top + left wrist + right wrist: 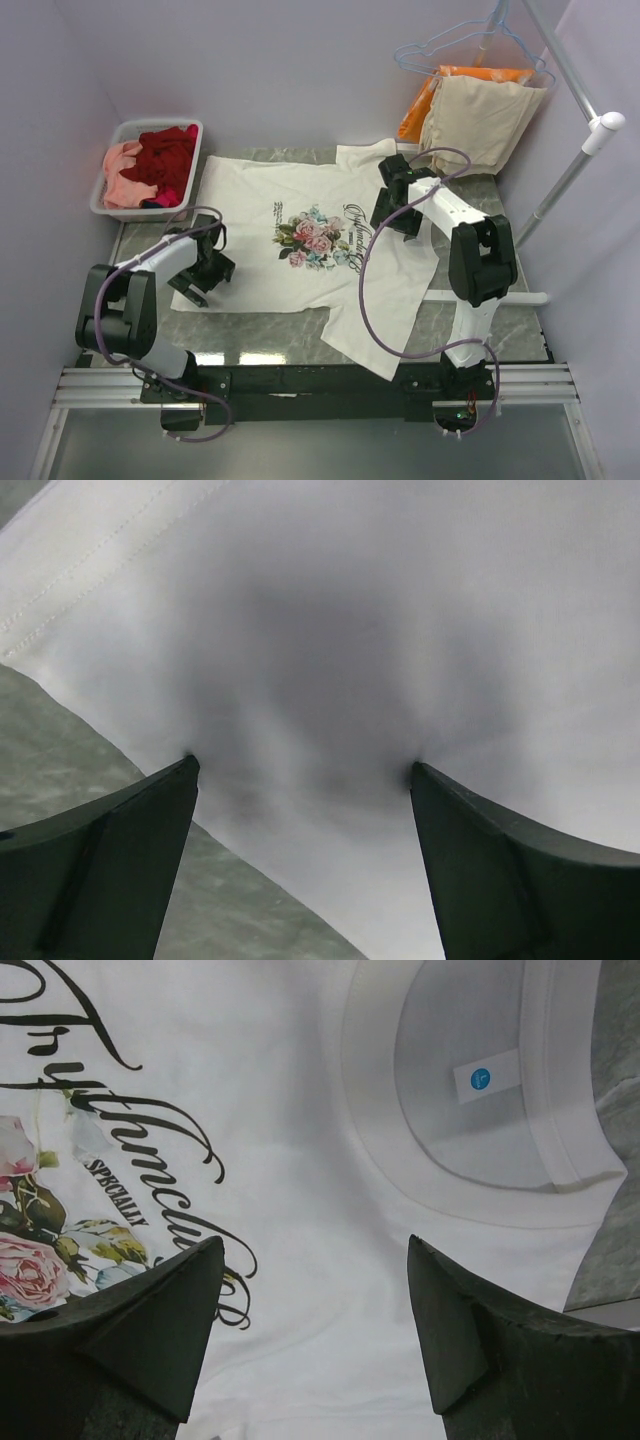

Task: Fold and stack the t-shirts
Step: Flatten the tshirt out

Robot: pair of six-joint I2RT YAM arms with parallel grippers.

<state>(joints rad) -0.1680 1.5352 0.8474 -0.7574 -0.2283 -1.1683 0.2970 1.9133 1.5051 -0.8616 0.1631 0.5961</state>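
A white t-shirt [290,200] with a rose print [318,238] and dark script lies spread face up on the grey marble table [505,322]. My left gripper [205,264] is open over the shirt's left hem. In the left wrist view its fingertips [190,770] press into the white cloth [400,630] beside the cloth's edge, with nothing pinched between them. Just below the collar [450,1192], my right gripper [393,206] is open too, and its fingers [205,1260] straddle plain white fabric [300,1110] next to the lettering. More t-shirts, dark red [168,155] and salmon pink [122,176], are piled in a basket.
The white basket [160,124] stands at the back left corner. A beige cloth [480,120] and an orange cloth [420,110] hang from a hanger [450,45] at the back right. A white rack pole [575,165] slants down the right side.
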